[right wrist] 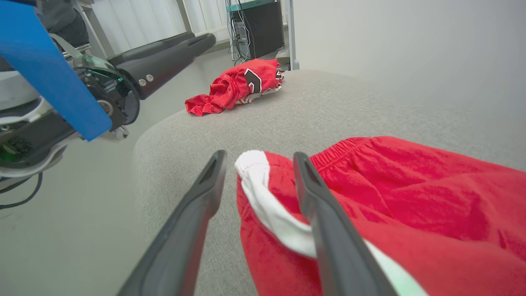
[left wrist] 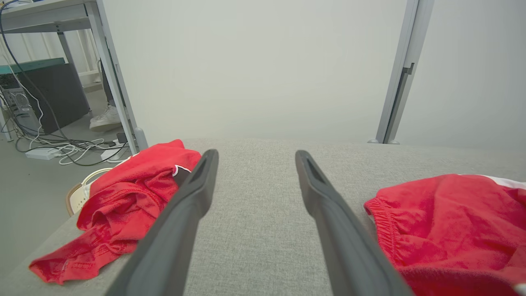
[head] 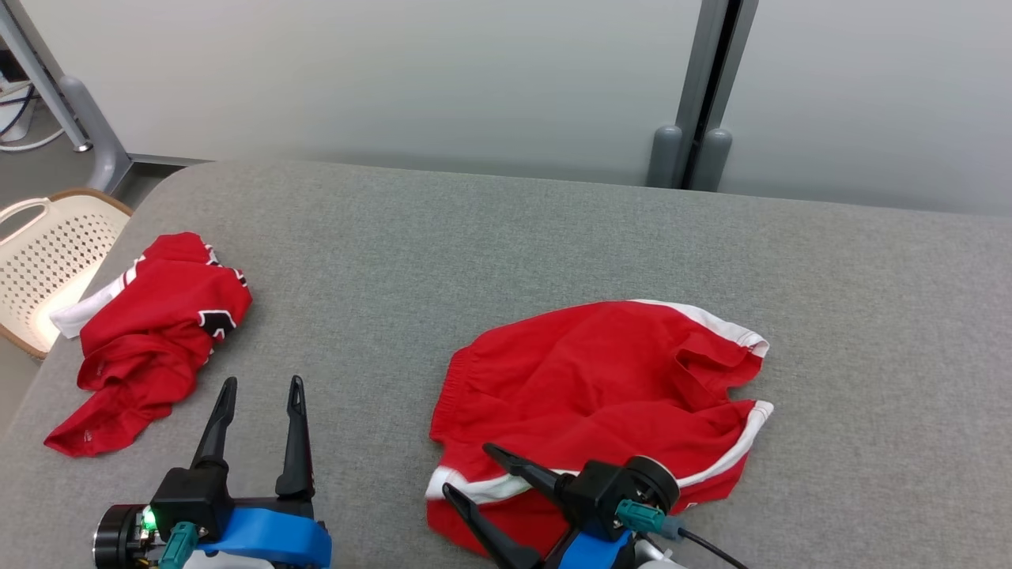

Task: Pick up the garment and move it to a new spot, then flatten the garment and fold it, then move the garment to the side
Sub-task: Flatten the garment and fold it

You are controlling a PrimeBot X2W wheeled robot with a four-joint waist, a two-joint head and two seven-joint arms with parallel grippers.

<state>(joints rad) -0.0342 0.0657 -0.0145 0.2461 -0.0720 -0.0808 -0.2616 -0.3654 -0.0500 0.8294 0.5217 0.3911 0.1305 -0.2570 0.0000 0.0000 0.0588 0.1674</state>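
Garment point(head: 601, 379), a pair of red shorts with white trim, lies right of centre on the grey padded surface point(head: 506, 237), spread out but wrinkled, with one leg hem turned over. Relocation appears complete. Flattening looks only partly done, while folding and the move to the side remain. A second red garment point(head: 150, 340) lies crumpled near the left edge, well apart, above a pale perforated basket point(head: 47, 261) on the floor. The right claw point(head: 466, 468) stands with jaws apart over the near white-trimmed corner, which sits loosely between the fingers, not pinched. The left claw point(head: 262, 387) is fully spread and holds nothing.
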